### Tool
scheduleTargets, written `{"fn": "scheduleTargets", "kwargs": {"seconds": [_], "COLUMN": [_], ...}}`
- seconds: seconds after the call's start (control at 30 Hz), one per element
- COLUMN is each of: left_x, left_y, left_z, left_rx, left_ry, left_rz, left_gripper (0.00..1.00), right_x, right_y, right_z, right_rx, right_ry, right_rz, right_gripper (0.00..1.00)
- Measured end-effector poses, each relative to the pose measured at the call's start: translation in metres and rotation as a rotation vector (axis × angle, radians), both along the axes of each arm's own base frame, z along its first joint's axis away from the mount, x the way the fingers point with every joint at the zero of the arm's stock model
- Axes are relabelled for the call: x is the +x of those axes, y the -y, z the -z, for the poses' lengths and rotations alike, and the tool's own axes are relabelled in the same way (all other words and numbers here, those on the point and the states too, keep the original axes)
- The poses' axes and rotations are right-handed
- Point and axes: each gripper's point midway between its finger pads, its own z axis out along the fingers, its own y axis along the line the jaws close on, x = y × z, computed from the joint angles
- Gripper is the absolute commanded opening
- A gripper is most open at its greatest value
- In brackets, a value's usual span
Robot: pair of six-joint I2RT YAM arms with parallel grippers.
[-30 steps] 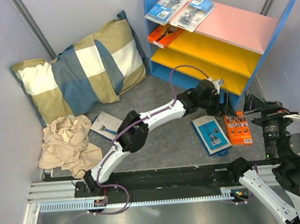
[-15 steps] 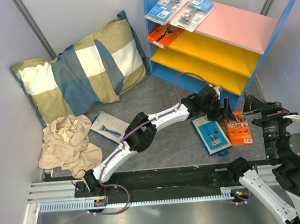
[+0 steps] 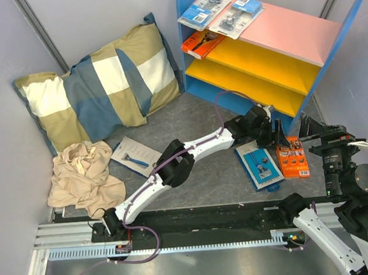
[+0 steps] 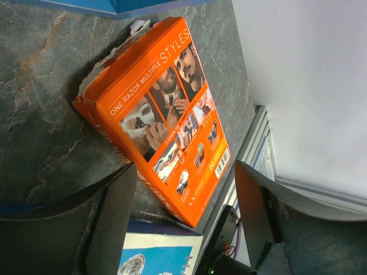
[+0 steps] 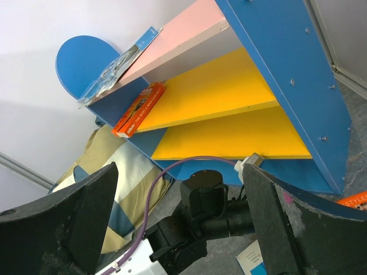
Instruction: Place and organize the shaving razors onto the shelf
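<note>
Three razor packs (image 3: pixel 202 8) sit on the shelf (image 3: pixel 290 33), three on the desk (image 3: pixel 201 117); wide left jaws now hover closer over the 3 o'clock orange box (image 3: pixel 294 160); right jaws stand wide.

left pincer (image 3: pixel 277 132) at orange box (image 3: pixel 292 157), shelf (image 3: pixel 290 32) behind

I see an orange cardboard razor box (image 4: pixel 163 120) lettered white, a blue, pink and yellow-orange shelf (image 3: pixel 284 31), a blue-cream-tan patchwork pillow (image 3: pixel 103 86).

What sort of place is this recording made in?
Probably a lab test cell staged as a shop corner: plain grey partition walls, an aluminium mounting rail at the near edge, and a small slanted shelf holding razor packs.
</note>
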Motion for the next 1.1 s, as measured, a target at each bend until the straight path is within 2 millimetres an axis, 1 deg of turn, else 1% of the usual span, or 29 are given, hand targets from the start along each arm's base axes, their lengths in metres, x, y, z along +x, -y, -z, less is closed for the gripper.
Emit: {"fn": "scheduleTargets", "kwargs": {"seconds": [0.27, 0.4, 0.47, 0.57, 0.6, 0.63, 0.67, 0.8, 0.9, 0.97, 1.03, 1.1], "left_x": [0.000, 0.000, -0.001, -0.003, -0.004, -0.004, -0.005, -0.007, -0.008, -0.009, -0.009, -0.008], "left_y": [0.000, -0.002, -0.008, -0.018, -0.022, -0.028, -0.031, -0.051, -0.069, -0.086, -0.106, -0.129], "left_z": [0.004, 0.005, 0.007, 0.008, 0.008, 0.010, 0.010, 0.013, 0.015, 0.017, 0.019, 0.026], "left_rx": [0.028, 0.041, 0.060, 0.094, 0.108, 0.123, 0.133, 0.173, 0.202, 0.221, 0.239, 0.269], "left_ry": [-0.011, -0.003, 0.005, 0.021, 0.025, 0.028, 0.030, 0.040, 0.048, 0.052, 0.052, 0.054], "left_rz": [-0.011, -0.018, -0.018, -0.022, -0.023, -0.025, -0.026, -0.027, -0.034, -0.042, -0.053, -0.072], "left_gripper": [0.74, 0.75, 0.76, 0.77, 0.77, 0.77, 0.78, 0.80, 0.80, 0.80, 0.81, 0.81], "right_x": [0.000, 0.001, 0.003, 0.015, 0.019, 0.029, 0.033, 0.055, 0.065, 0.068, 0.068, 0.067], "right_y": [0.000, 0.000, -0.001, -0.007, -0.011, -0.019, -0.022, -0.045, -0.060, -0.068, -0.072, -0.074], "right_z": [0.001, 0.002, 0.005, 0.011, 0.013, 0.017, 0.019, 0.044, 0.063, 0.075, 0.087, 0.097], "right_rx": [0.000, -0.002, -0.011, -0.044, -0.056, -0.086, -0.095, -0.173, -0.214, -0.230, -0.241, -0.252], "right_ry": [-0.002, -0.007, -0.027, -0.089, -0.109, -0.151, -0.165, -0.287, -0.363, -0.400, -0.432, -0.463], "right_rz": [0.001, 0.001, 0.003, 0.000, -0.006, -0.024, -0.031, -0.103, -0.157, -0.195, -0.216, -0.229], "right_gripper": [0.98, 0.98, 0.98, 0.98, 0.98, 0.98, 0.98, 0.98, 0.98, 0.98, 0.98, 0.98]}}
